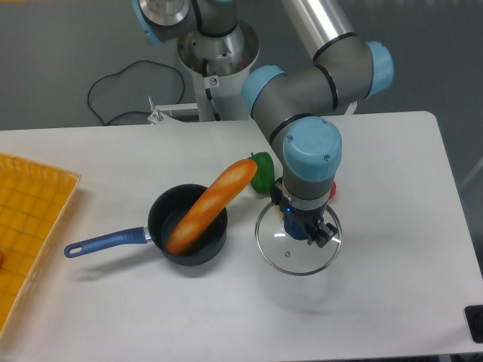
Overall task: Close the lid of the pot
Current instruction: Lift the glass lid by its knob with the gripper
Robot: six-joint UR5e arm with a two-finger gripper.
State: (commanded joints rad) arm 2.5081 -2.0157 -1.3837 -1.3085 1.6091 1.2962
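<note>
- The gripper (308, 230) of the single arm reaches straight down onto the middle of the pot lid (297, 240), a glass disc held to the right of the pot (187, 226) above the white table (392, 286).
- The jaws appear narrowed around the lid's blue centre knob, which shows just between the fingertips; they have hold of it and the lid is already off the table.
- The pot sits just to the left of the lid, their rims near but apart, its long blue handle pointing away to the left.
- A toy baguette (211, 205) leans out of the pot, its upper end slanting up and to the right over the rim, toward the lid.
- The coming move runs leftward from jaws to pot, and by this view the bread's raised end would likely stop the lid from seating flat.
- A green pepper (263, 170) rests behind, beside the arm.
</note>
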